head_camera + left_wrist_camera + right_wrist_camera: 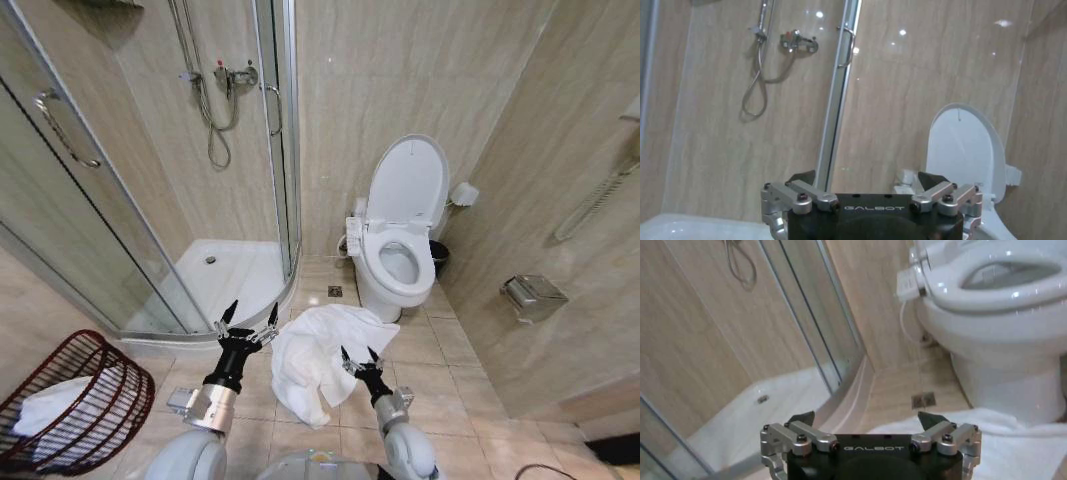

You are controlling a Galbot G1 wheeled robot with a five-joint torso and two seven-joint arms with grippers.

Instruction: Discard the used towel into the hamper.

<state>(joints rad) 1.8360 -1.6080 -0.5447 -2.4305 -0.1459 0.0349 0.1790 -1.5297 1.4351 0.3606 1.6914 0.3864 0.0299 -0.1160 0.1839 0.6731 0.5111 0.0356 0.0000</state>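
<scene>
A crumpled white towel (310, 360) lies on the tiled floor in front of the toilet; its edge also shows in the right wrist view (1020, 440). The hamper (125, 395), a dark reddish-brown wire basket, stands at the lower left with a white cloth inside it. My left gripper (252, 318) is open, held up just left of the towel and right of the hamper, facing the shower wall (867, 180). My right gripper (358, 355) is open above the towel's right part, with nothing between its fingers (867, 417).
A white toilet (400, 240) with its lid up stands straight ahead, a small dark bin (439, 256) beside it. The glass shower enclosure (150, 200) fills the left. A metal paper holder (533, 297) sticks out from the right wall. Bare floor tiles lie between towel and hamper.
</scene>
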